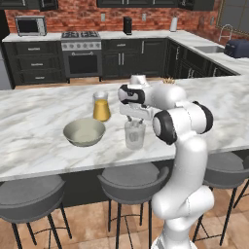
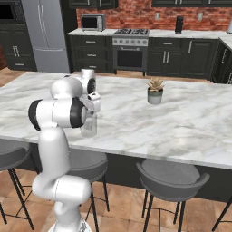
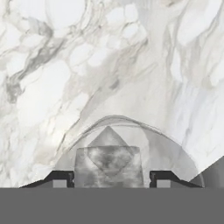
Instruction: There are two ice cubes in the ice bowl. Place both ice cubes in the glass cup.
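The tool (image 3: 111, 179) pinches an ice cube (image 3: 108, 167) right over the glass cup (image 1: 134, 134) on the bench (image 1: 39, 116).

orange-liquid glass (image 1: 101, 108) on marble counter (image 1: 39, 126) | potted plant (image 2: 155, 92) | stools (image 1: 133, 181)

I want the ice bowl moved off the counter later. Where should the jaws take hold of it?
Probably the rim of the ice bowl, from straight above, one jaw inside the wall and one outside: it stands upright and looks too wide to span. The side facing the glass cup looks easiest to reach.
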You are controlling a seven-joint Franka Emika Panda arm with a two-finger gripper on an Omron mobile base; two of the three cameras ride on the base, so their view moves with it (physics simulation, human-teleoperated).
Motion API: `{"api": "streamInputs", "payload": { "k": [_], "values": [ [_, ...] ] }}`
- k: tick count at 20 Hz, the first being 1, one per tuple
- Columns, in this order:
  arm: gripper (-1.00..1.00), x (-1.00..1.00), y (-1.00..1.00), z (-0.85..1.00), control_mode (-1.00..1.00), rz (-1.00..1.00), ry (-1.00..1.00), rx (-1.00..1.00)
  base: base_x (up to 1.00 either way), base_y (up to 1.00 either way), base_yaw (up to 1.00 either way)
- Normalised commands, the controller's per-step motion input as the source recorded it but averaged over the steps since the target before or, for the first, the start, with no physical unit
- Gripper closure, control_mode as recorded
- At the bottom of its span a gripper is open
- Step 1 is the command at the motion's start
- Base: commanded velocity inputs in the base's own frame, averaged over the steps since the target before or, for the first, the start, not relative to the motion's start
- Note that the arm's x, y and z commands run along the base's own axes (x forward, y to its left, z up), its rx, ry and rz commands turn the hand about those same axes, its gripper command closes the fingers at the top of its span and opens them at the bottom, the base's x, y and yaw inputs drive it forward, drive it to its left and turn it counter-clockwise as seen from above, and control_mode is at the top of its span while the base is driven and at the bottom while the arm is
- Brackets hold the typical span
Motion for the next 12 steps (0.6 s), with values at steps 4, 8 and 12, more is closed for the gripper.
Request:
{"api": "streamInputs", "payload": {
  "k": [4,8,12],
  "values": [
    [-1.0,-0.48,-0.3,0.11,-1.0,0.0,-0.03,0.04,0.0,0.0,0.0],
    [-1.0,-0.26,-0.04,0.34,-1.0,0.0,-0.06,0.07,0.0,0.0,0.0],
    [-1.0,-0.93,-0.42,0.46,-1.0,0.01,-0.24,0.06,0.0,0.0,0.0]
  ]
}}
